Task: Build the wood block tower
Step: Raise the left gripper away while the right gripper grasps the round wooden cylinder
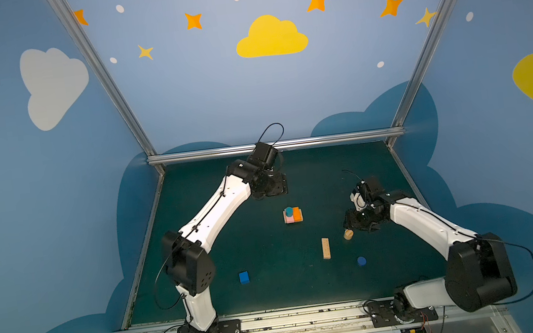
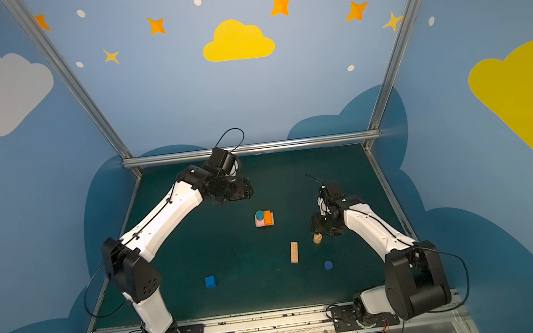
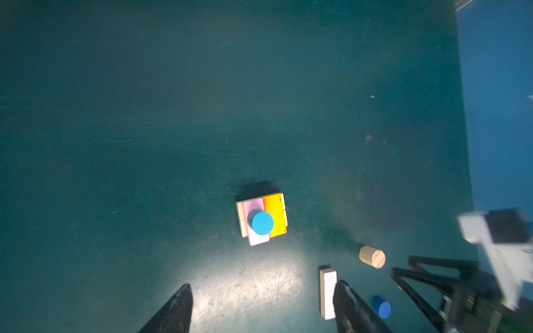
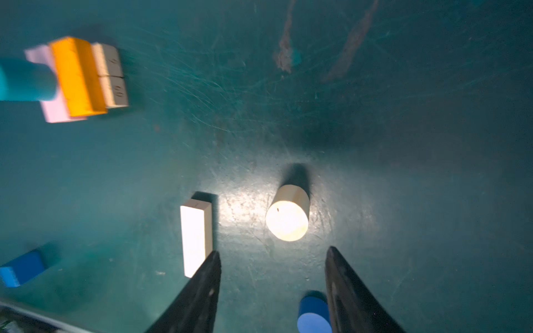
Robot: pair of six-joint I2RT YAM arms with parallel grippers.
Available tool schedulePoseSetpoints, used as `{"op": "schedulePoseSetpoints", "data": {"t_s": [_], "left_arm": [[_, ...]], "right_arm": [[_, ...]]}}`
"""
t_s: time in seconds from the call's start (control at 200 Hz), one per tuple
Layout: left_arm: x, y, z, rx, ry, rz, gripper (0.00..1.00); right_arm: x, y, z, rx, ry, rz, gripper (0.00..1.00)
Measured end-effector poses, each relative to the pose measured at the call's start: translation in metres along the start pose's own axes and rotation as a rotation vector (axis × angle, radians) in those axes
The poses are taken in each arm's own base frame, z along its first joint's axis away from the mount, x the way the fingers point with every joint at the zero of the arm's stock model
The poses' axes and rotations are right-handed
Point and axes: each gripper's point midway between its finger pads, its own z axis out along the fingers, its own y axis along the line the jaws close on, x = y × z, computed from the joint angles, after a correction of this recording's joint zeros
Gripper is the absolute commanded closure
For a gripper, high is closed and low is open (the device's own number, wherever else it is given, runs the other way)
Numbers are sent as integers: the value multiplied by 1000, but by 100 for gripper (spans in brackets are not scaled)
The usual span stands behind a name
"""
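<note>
Tower: we see it in the middle of the mat, with a pink bar and an orange bar across two tan bars, and a teal cylinder on the pink.
Left pincer: wide and empty, far-left of the tower.
Right pincer: jaws apart and empty, just far-right of the tan cylinder.
Loose pieces: we count a tan block, a blue cube near-left, and a dark-blue cylinder near-right.

Robot lab test cell: aluminium frame, cloud-and-star painted walls, green mat, arms bolted to near rail.
</note>
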Motion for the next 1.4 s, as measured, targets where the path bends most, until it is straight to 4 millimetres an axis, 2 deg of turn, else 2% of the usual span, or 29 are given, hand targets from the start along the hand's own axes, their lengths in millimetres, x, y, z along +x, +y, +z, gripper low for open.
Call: {"op": "schedulePoseSetpoints", "data": {"t_s": [0.145, 0.255, 0.335, 0.571, 0.961, 1.166, 1.402], "left_arm": [[25, 29, -12, -11, -57, -62, 24], [47, 49, -18, -12, -90, -96, 23], [53, 58, -23, -9, -127, -115, 23], [45, 63, -37, 9, -221, -145, 23], [41, 70, -36, -12, -239, -159, 23], [41, 71, -36, -14, -237, -161, 23], [41, 71, -34, -16, -233, -162, 23]], "right_arm": [[11, -5, 14, 61, 64, -26, 45], [13, -6, 15, 77, 73, -34, 47], [14, -7, 16, 92, 74, -39, 47], [18, -12, 29, 143, 118, -37, 47], [4, -11, 37, 182, 110, -46, 58], [6, -12, 42, 193, 128, -51, 62], [6, -11, 42, 196, 128, -55, 73]]}}
